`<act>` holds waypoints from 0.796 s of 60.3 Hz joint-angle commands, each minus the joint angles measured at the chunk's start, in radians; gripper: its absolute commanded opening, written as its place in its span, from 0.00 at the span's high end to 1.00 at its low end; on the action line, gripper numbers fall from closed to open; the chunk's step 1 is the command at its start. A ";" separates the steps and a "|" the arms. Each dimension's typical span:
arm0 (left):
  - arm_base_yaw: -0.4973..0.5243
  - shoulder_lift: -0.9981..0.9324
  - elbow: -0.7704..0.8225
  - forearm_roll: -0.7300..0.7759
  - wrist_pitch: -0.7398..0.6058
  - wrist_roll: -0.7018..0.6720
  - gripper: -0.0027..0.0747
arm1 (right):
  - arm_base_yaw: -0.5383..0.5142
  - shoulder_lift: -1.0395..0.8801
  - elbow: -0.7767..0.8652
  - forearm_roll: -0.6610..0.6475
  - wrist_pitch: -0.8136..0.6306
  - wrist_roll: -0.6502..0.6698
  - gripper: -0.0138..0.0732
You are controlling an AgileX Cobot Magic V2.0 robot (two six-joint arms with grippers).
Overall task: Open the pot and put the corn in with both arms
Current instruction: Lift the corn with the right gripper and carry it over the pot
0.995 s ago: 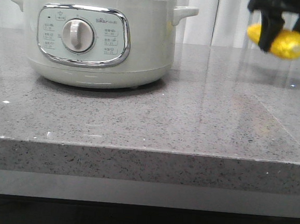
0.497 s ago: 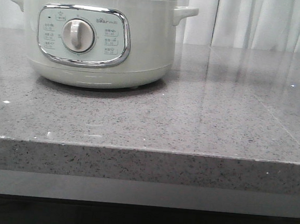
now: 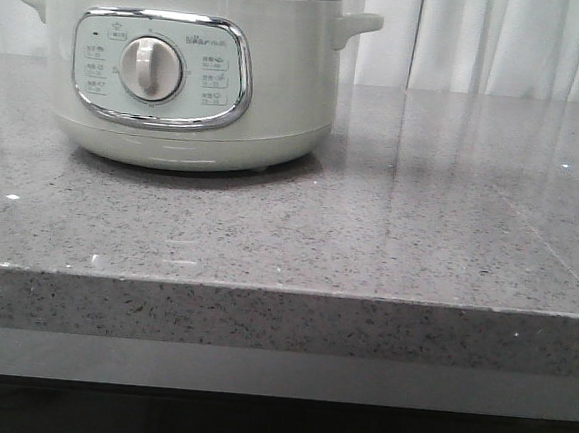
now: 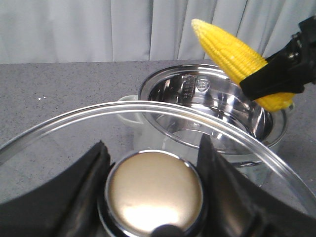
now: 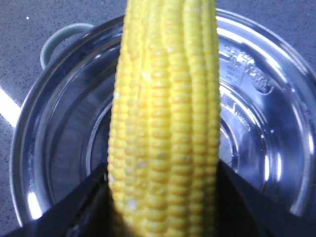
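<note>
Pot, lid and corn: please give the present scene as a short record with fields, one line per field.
pot: lid off, steel inner bowl open and empty, standing on grey counter
lid: glass lid held by its knob in left end effector, lifted off the pot
corn: corn cob gripped in right end effector, held above the open pot
corn in pot: not yet

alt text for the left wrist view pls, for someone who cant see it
A black gripper holds a bright yellow tapered corn cob above the open, shiny steel-lined pale cream-green pot, which looks empty. In the foreground, the left gripper grips the round metallic knob of a clear glass steel-rimmed lid, held off the pot over a grey speckled countertop.
</note>
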 commanded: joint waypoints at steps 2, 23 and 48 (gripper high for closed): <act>0.003 -0.005 -0.034 -0.016 -0.145 -0.003 0.68 | 0.011 -0.020 -0.035 0.014 -0.074 -0.013 0.44; 0.003 -0.005 -0.034 -0.016 -0.145 -0.003 0.68 | 0.014 0.049 -0.035 0.014 -0.071 -0.013 0.43; 0.003 -0.005 -0.034 -0.016 -0.145 -0.003 0.68 | 0.012 0.016 -0.035 0.014 -0.064 -0.019 0.10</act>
